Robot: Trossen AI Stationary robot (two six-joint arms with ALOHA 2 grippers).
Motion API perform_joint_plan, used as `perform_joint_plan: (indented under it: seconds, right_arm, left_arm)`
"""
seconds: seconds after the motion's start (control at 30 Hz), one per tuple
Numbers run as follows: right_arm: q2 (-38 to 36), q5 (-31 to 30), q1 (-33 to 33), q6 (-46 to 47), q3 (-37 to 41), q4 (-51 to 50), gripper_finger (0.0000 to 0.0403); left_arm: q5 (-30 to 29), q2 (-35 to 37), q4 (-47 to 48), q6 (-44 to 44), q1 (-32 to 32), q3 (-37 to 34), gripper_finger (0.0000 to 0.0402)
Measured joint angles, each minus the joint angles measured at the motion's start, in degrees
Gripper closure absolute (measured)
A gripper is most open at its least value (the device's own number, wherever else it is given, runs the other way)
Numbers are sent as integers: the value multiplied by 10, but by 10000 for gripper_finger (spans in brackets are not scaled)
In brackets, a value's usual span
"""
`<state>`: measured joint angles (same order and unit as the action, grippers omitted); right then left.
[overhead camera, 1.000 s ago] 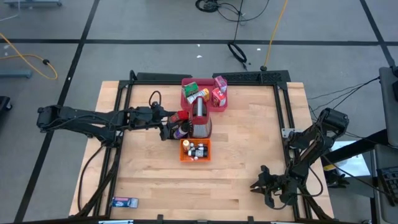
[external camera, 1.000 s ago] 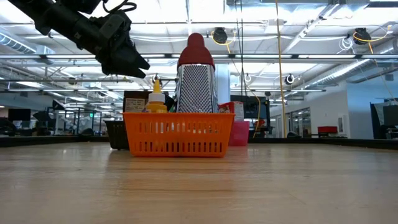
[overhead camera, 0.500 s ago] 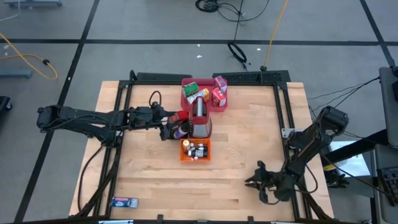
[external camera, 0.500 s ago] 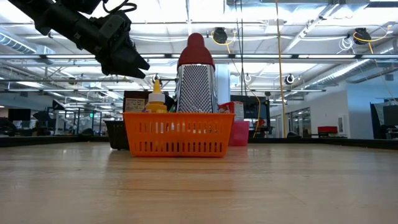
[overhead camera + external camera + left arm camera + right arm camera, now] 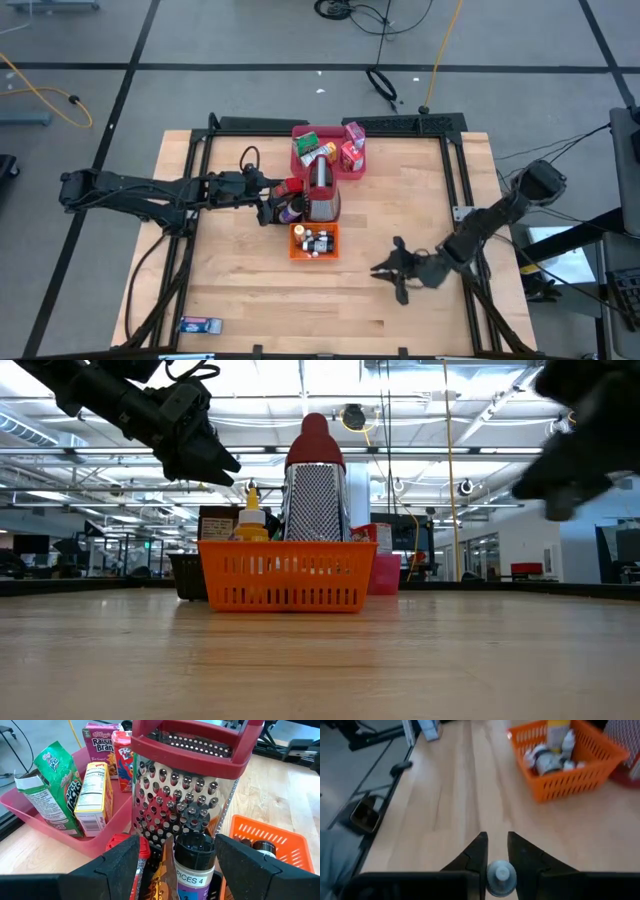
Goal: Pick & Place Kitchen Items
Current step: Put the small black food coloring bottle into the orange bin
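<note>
My right gripper (image 5: 385, 272) hangs over the table's near right part, shut on a tiny shaker with a pale round cap (image 5: 500, 874). It is right of the orange basket (image 5: 314, 241), which holds small bottles and shakers. My left gripper (image 5: 268, 205) stands open above the black basket (image 5: 290, 210), its fingers (image 5: 120, 865) on either side of a dark spice bottle (image 5: 195, 862) without touching it. Behind that stands the red-and-silver grater (image 5: 322, 190). The pink tray (image 5: 300, 158) at the far edge holds several small cartons. My right gripper pinches the tiny shaker between its two fingers (image 5: 476, 855); only the pale cap (image 5: 500, 874) shows between them. The shaker is lifted clear of the table. Which part of its body the fingers are on is hidden by the fingers themselves.
A small blue packet (image 5: 200, 324) lies at the near left corner. Bare wood (image 5: 250, 290) stretches along the near half of the table. A dark frame (image 5: 455, 180) runs along the table's sides. In the low view my right gripper (image 5: 575, 450) shows blurred at upper right.
My right gripper has swung from the near right corner toward the table's middle and the orange basket, rising and rolling as it went, and has come into the low view. Its fingers stay shut.
</note>
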<state>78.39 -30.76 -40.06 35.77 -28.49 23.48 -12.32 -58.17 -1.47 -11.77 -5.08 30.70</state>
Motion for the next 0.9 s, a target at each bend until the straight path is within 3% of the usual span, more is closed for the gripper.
perform_joint_plan:
  seconds: [0.47, 0.7, 0.9]
  right_arm:
    - [5, 188, 214, -143, -2, 153, 353]
    - [48, 236, 274, -185, -52, 155, 353]
    - [105, 236, 303, -216, -95, 153, 353]
  left_arm:
    - [0, 0, 0, 5, 0, 0, 144]
    - [0, 0, -1, 6, 0, 0, 144]
    - [-2, 0, 0, 11, 0, 0, 144]
